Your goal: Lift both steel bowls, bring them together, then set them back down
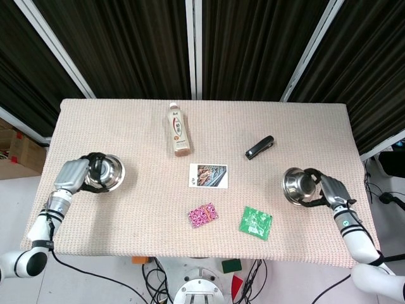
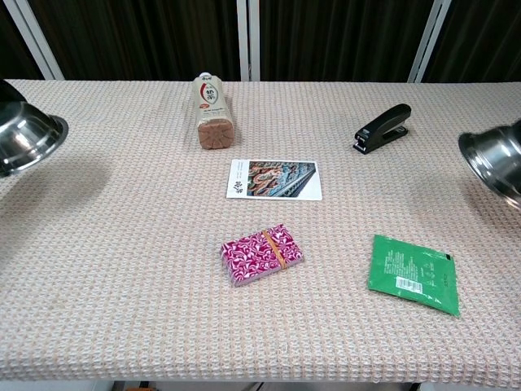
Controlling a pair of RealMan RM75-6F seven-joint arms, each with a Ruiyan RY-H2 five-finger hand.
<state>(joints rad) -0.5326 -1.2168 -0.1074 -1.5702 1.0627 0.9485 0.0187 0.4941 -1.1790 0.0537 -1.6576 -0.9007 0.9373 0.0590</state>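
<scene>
**Bowls carried wide, near the table, for setting down**

Seen from the head view: left hand (image 1: pixel 74 173) wrapped over the outer rim of the left bowl (image 1: pixel 105 173), fingers curled inside the wall and gripping it, near the table's left edge; right hand (image 1: pixel 328 189) gripping the right bowl (image 1: pixel 297 186) likewise by its outer rim, near the right edge; both bowls mouth-up and close to level, well apart, with the whole middle of the table (image 1: pixel 126 126) between them; held by the outer rims, most likely, so that the bases stay free to meet the cloth; no telling from above whether either base is touching yet. Lying between, untouched: bottle (image 1: pixel 179 130) on its side, stapler (image 1: pixel 260 147), card (image 1: pixel 208 175), pink packet (image 1: pixel 203 214), green packet (image 1: pixel 255 222).

Seen from the chest view: only part of each bowl caught at the frame edges, left bowl (image 2: pixel 26 138) and right bowl (image 2: pixel 496 164); both tilted a little and apparently just clear of the cloth, though hard to judge; a bit of the left hand's black fingers visible here. Judged as the last step: meeting probably done, lowering in hand; care needed to level each bowl before letting go, lest it rock on its rounded base.
</scene>
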